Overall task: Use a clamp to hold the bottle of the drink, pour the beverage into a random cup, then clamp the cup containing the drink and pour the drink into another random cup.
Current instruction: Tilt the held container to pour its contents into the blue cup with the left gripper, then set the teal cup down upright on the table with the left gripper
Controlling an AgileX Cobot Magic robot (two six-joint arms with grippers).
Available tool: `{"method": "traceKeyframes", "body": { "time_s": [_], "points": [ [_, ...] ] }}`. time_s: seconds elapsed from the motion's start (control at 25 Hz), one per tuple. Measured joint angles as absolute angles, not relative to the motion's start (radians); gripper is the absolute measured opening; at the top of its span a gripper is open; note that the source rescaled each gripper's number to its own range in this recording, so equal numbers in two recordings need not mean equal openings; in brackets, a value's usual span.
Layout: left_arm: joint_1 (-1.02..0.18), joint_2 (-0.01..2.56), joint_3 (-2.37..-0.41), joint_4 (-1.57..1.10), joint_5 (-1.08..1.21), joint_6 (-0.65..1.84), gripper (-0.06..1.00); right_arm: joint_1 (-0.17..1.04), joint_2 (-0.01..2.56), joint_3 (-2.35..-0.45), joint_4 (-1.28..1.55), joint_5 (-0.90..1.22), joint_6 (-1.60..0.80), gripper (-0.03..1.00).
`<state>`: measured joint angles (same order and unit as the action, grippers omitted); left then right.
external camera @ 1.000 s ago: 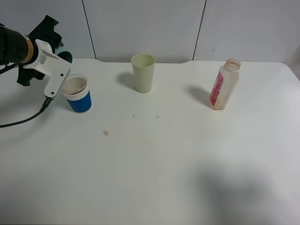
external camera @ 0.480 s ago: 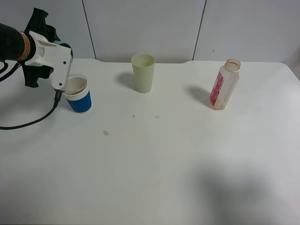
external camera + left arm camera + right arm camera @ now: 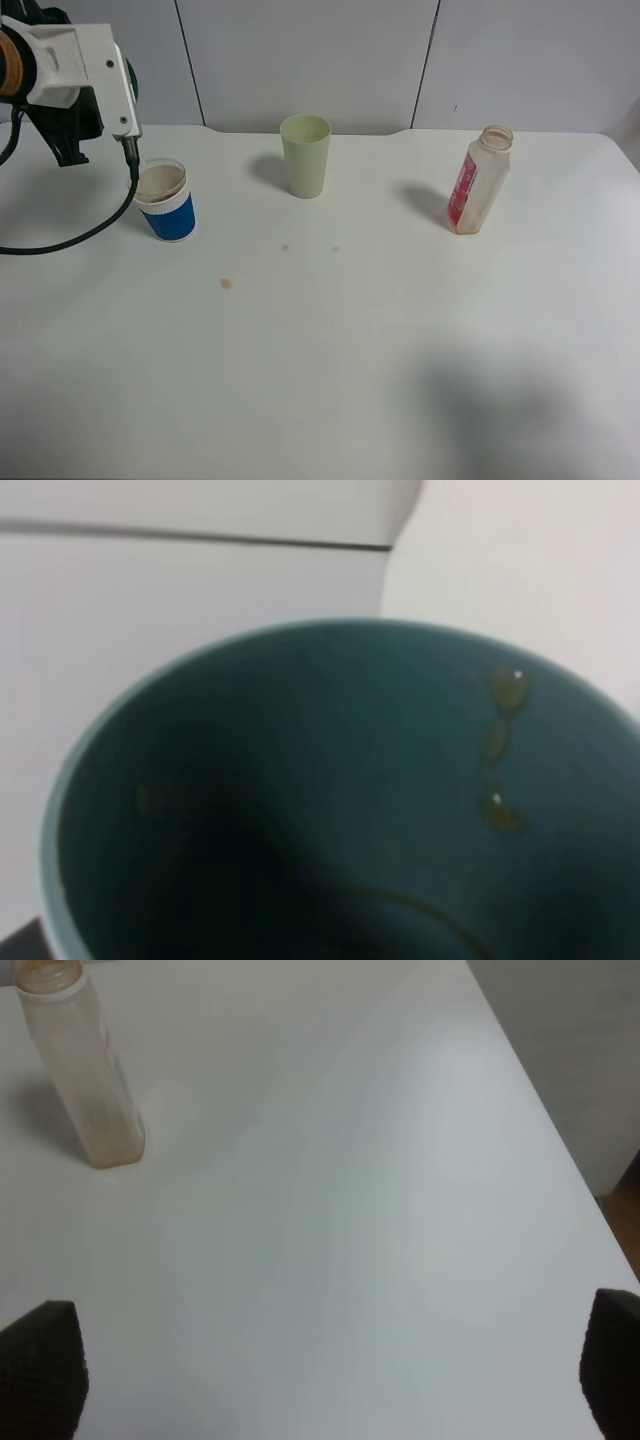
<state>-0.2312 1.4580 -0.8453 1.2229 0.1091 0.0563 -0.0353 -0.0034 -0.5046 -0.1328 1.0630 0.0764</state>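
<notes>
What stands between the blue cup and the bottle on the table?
The pale yellow-green cup, set slightly farther back than the blue cup and bottle, in the exterior high view.

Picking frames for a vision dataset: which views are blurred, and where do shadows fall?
Left wrist: soft, a teal cup fills it. Right wrist: the bottle slightly soft, black fingertips blurred. Exterior high: sharp; faint shadows left of the bottle and pale green cup.

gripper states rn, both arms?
Left pincer: closed on a teal cup, held up near the blue cup.
Right pincer: open, empty, over the table, away from the bottle.
</notes>
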Motion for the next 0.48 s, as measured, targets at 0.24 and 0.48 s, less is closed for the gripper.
{"method": "traceKeyframes", "body": {
  "time_s": [0.24,0.48],
  "points": [
    [-0.141,1.38,-0.845,0.997,0.035,0.056,0.01,-0.035,-0.003,-0.505,-0.133,1.063,0.076,0.98],
    [-0.025,1.319,-0.845,0.704,-0.083,0.056,0.01,-0.035,-0.003,-0.505,-0.133,1.063,0.076,0.98]
  ]
}}
